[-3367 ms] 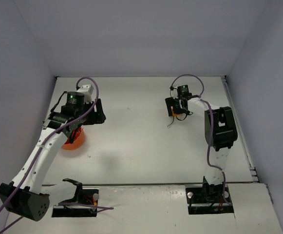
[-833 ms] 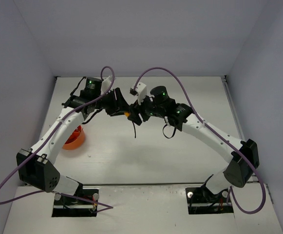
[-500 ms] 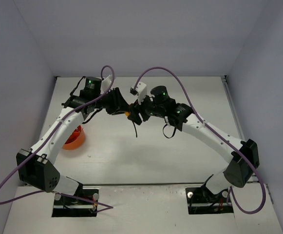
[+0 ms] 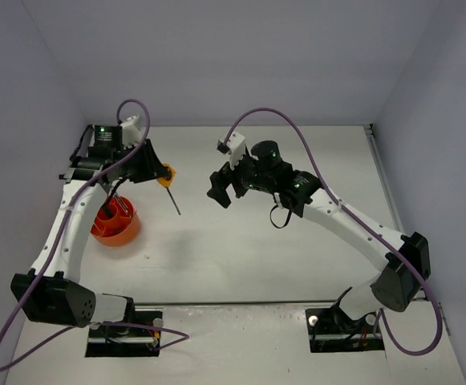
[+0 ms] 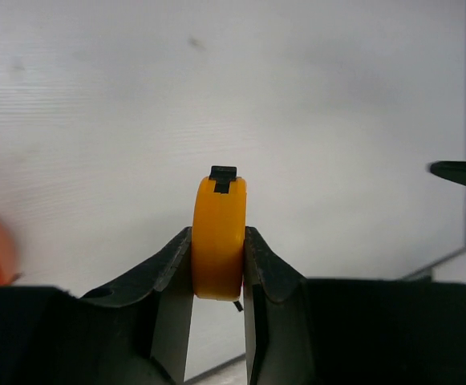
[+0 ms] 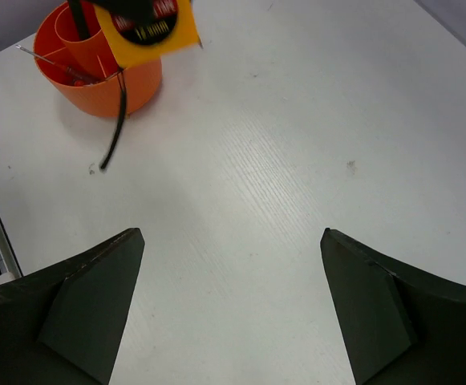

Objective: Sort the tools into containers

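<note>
Left tool (image 5: 218,238): pinching yellow tape measure (image 5: 219,210), held above worktop (image 4: 257,241), near orange tub (image 4: 119,234). Right tool (image 6: 231,238): fingers spread wide, empty, over mid-worktop.

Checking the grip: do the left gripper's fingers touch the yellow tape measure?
Touching. Left wrist view: both fingers press against the sides of the tape measure, no gap.

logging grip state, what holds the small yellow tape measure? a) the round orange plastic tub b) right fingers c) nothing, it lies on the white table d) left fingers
d: the small yellow tape measure is clamped between the left fingers, while the right fingers stand wide apart, empty
</note>
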Robot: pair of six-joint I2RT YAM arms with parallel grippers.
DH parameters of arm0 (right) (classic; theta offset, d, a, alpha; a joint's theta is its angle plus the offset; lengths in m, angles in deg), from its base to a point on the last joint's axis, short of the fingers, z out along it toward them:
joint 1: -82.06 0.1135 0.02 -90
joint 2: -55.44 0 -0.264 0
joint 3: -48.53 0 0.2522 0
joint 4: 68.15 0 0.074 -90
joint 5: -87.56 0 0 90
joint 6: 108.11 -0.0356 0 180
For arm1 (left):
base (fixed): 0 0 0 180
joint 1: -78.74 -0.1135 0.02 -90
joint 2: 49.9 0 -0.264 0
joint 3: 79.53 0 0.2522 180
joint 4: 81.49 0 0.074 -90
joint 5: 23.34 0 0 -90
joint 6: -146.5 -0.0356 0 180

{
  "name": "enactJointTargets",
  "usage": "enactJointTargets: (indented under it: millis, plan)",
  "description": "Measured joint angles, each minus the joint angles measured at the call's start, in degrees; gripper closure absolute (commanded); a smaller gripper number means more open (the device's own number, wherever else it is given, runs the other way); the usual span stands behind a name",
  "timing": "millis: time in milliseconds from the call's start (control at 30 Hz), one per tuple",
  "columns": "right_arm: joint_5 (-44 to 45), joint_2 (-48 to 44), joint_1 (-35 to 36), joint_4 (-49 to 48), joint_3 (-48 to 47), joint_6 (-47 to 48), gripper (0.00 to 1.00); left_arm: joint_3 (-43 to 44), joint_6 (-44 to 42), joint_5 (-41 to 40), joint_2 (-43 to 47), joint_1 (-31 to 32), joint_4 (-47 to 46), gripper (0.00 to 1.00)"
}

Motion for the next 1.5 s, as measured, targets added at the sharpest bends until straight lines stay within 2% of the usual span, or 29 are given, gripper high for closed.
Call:
enactJointTargets:
  millis: [333,533,833,1100,1500]
  plan:
    - [0.61,-4.41,-1.95,-0.83,6.01,-1.01,0.11,4.35,-18.96,-14.83,4.96,-16.21,7.09,1.0]
    - [0.58,-6.72,-2.5,-0.59,10.77,-1.14,0.11,7.18,-31.3,-19.76,0.44,-18.14,8.51,1.0]
    - [1.07,-13.3,-3.48,-0.93,16.21,-1.36,0.11,12.52,-44.8,-18.55,-7.36,-23.99,10.71,1.0]
    - [2.14,-14.56,-3.48,-1.02,18.63,-1.36,0.11,12.57,-51.25,-14.42,-14.47,-24.71,13.62,1.0]
    - [3.28,-14.49,-3.48,-1.19,18.68,-1.18,0.11,9.0,-52.81,-16.82,-18.52,-24.71,13.52,1.0]
